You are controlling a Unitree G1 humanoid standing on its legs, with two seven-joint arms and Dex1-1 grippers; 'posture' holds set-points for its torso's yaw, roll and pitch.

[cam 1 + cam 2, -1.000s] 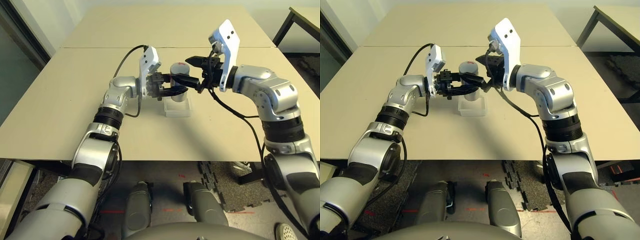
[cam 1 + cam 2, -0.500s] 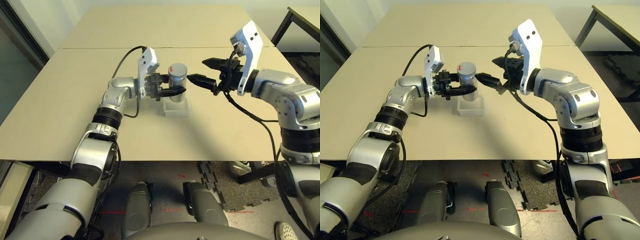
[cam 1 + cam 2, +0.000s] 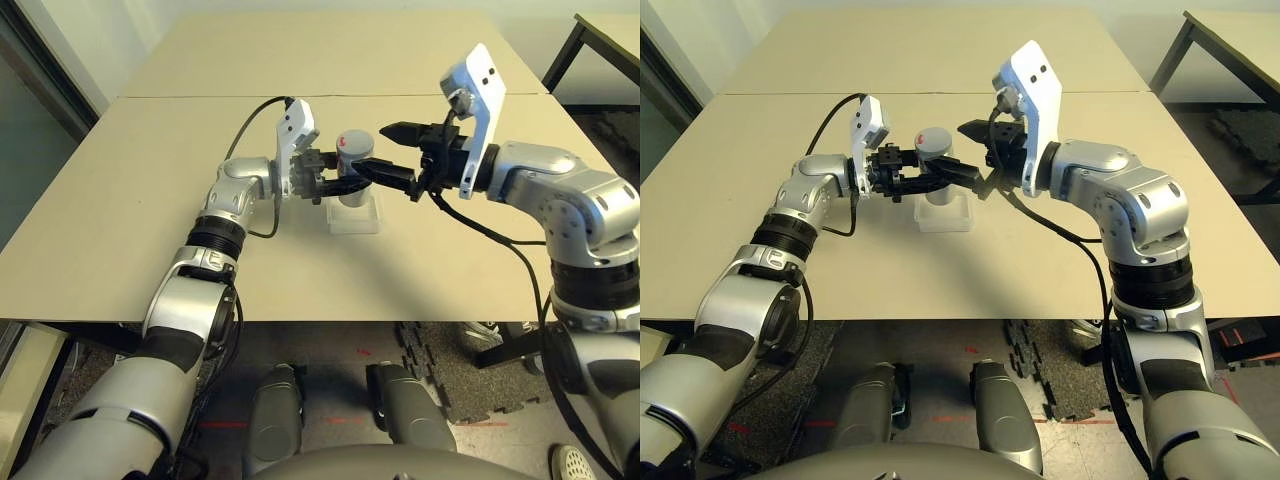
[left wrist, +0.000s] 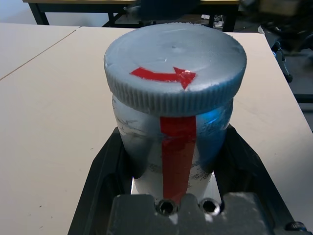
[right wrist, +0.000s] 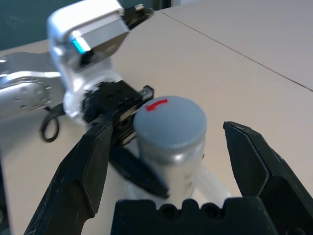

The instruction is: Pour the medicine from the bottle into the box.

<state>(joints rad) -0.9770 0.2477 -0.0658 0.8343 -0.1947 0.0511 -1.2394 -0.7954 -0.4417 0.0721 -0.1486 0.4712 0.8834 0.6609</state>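
The left gripper is clamped on the bottle, low on its body, and holds it upright above the table. In the left wrist view the two black fingers press on both sides of the silvery-grey body, and the red stripe runs down the side facing that camera. The grey ribbed cap sits on the bottle and carries a red arrow.

The right gripper is at the 3 o'clock side of the bottle, with its jaws wide apart. In the right wrist view its fingers stand on both sides of the cap without touching it.

The clear box lies on the table directly under the raised bottle. I cannot tell where the medicine is; the bottle is closed and not transparent.
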